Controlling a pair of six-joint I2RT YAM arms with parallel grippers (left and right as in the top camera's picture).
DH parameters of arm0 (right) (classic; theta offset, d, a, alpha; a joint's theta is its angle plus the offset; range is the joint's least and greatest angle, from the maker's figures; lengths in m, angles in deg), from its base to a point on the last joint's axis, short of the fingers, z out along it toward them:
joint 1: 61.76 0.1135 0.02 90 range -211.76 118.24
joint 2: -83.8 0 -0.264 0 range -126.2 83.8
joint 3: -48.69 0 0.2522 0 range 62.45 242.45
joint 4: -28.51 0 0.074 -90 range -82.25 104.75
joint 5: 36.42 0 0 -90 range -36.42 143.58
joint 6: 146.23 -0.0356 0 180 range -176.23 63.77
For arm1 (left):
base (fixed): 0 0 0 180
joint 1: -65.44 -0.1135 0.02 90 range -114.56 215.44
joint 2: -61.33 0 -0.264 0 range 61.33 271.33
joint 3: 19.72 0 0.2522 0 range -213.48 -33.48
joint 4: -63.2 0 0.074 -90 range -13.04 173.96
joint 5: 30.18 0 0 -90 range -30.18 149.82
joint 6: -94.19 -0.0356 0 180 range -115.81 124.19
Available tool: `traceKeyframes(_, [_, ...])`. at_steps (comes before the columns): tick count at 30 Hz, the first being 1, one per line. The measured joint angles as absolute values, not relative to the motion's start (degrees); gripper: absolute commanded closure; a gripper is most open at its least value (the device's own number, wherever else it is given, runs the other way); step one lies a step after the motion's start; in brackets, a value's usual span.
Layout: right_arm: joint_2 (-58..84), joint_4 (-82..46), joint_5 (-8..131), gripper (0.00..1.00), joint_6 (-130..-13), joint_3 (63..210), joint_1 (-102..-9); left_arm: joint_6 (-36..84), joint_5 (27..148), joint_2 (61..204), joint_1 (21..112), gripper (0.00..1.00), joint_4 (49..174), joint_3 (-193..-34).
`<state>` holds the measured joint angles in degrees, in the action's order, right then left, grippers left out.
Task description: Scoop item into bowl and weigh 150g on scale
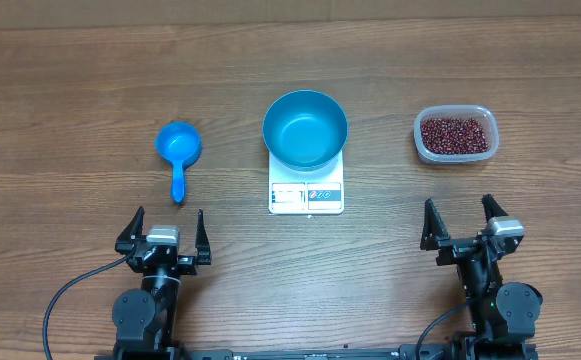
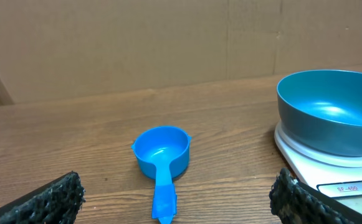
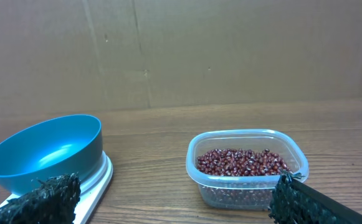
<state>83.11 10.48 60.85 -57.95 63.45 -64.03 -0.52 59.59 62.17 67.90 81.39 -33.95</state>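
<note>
Overhead layout: blue scoop (image 1: 178, 150), blue bowl (image 1: 305, 130) and clear tub (image 1: 420, 145) stand in a row across the wooden table (image 1: 70, 80), with both arms at the near edge.
Blue bowl: upright on the white scale (image 1: 306, 196), at the middle of the table, covering most of the platform; only the front strip with the display and labels shows below its rim.
Beans (image 1: 455, 134): a loose dark red-brown heap inside the clear tub, to the right of the scale and apart from it.
Blue scoop: lies on the table left of the scale, cup away from the arms, handle pointing toward the left arm, touching nothing else.
Left gripper (image 1: 169, 215): jaws spread wide, holding nothing, just short of the scoop's handle end; its wrist view shows the scoop between the two dark fingertips and the bowl at the right.
Right gripper (image 1: 458, 203): jaws spread wide, holding nothing, on the near side of the tub and apart from it; its wrist view shows the tub of beans ahead and the bowl at the left.
</note>
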Motion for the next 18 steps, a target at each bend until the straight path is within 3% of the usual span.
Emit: traceKeyframes(18, [83.11,10.46,60.85,0.0,-57.95,63.45,-64.03,-0.52,59.39,64.62,70.68,0.0,81.41,-33.95])
